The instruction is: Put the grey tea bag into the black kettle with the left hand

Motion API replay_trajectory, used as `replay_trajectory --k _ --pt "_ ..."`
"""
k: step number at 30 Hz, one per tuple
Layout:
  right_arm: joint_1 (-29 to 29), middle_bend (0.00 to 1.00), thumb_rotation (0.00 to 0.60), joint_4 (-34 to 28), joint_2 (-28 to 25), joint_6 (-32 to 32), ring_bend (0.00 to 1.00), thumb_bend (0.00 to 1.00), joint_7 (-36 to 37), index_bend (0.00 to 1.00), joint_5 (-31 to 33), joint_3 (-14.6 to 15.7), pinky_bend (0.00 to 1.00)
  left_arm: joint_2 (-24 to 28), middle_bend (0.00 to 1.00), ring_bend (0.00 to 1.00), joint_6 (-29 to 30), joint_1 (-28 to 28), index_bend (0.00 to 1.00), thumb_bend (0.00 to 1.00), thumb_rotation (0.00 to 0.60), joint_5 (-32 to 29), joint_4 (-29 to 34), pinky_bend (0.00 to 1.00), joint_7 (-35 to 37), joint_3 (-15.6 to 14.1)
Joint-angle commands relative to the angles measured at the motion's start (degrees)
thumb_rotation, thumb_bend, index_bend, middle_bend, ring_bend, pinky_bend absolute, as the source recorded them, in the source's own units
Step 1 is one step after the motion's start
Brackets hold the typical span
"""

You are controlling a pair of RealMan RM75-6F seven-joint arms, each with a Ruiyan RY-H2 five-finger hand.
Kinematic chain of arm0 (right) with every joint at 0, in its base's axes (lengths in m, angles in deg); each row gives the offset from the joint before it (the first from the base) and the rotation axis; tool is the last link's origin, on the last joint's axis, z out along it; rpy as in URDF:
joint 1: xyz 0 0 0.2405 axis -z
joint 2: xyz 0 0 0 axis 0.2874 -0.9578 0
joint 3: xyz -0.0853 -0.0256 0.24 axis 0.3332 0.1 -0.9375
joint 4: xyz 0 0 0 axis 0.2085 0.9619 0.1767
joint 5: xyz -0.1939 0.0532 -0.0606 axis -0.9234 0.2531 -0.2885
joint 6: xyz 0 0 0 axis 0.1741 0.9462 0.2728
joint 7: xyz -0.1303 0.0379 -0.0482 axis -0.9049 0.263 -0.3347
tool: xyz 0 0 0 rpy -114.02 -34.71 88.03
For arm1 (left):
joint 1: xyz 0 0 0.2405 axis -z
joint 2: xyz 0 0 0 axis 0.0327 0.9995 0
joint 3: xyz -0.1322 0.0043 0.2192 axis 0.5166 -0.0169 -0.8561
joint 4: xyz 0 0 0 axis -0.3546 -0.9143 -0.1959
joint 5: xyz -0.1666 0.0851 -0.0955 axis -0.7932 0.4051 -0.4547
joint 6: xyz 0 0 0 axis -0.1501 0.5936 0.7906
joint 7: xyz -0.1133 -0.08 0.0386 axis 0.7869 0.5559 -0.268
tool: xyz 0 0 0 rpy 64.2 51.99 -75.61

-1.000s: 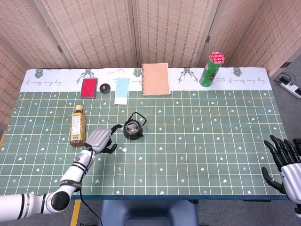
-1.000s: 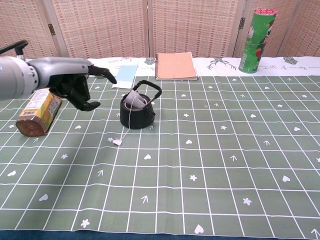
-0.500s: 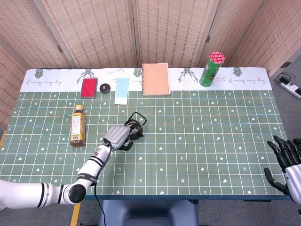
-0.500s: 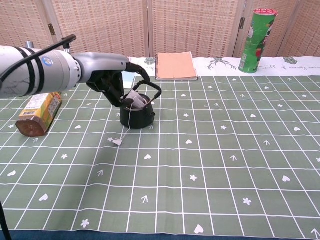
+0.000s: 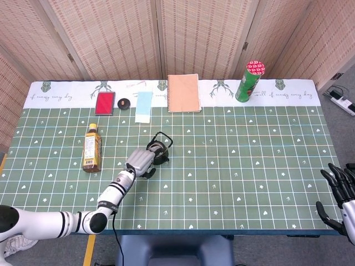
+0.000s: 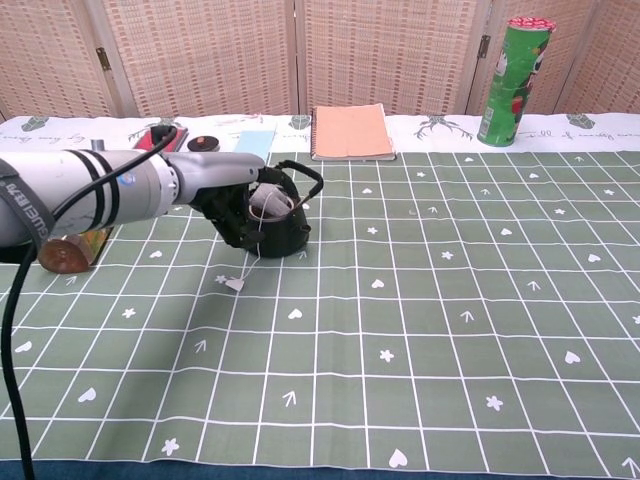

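Note:
The black kettle (image 6: 285, 236) stands left of centre on the green tablecloth, also seen from above as the kettle (image 5: 161, 152). The grey tea bag (image 6: 268, 203) sits in its open top. Its string hangs down the front to a white tag (image 6: 234, 284) lying on the cloth. My left hand (image 6: 232, 210) is against the kettle's left side with its fingers curled; in the head view the left hand (image 5: 141, 162) hides its own fingers. My right hand (image 5: 339, 187) is at the table's near right corner, fingers spread and holding nothing.
A tea bottle (image 5: 91, 147) lies left of the kettle. Along the far edge are a red card (image 5: 105, 103), a small black disc (image 5: 123, 102), a light blue card (image 5: 143, 106), an orange notebook (image 5: 183, 93) and a green can (image 5: 249, 81).
My left hand moved right from beside the bottle to the kettle and lowered against its left side. The tea bag stayed in the kettle. The right hand barely moved.

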Motion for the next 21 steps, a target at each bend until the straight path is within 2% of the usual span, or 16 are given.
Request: replay_trajectory --k 1,8,21 --pt "-0.02 0.00 0.600 -0.14 0.13 -0.18 0.00 0.48 -0.56 0.00 -0.50 0.22 0.00 -0.36 1.00 1.00 0.35 -0.04 0.11 0.46 0.600 0.70 -0.80 1.00 -0.09 -0.60" --pt "-0.15 0.00 0.600 -0.25 0.08 -0.57 0.00 0.48 -0.57 0.00 -0.17 0.09 0.00 -0.06 1.00 1.00 1.13 -0.44 0.12 0.46 0.600 2.33 -1.42 1.00 1.23 -0.28" --pt "-0.32 0.00 0.600 -0.46 0.19 -1.18 0.00 0.48 -1.18 0.00 0.14 -0.04 0.00 -0.66 1.00 1.00 3.15 -1.15 0.13 0.46 0.600 5.10 -4.99 1.00 -1.90 -3.01"
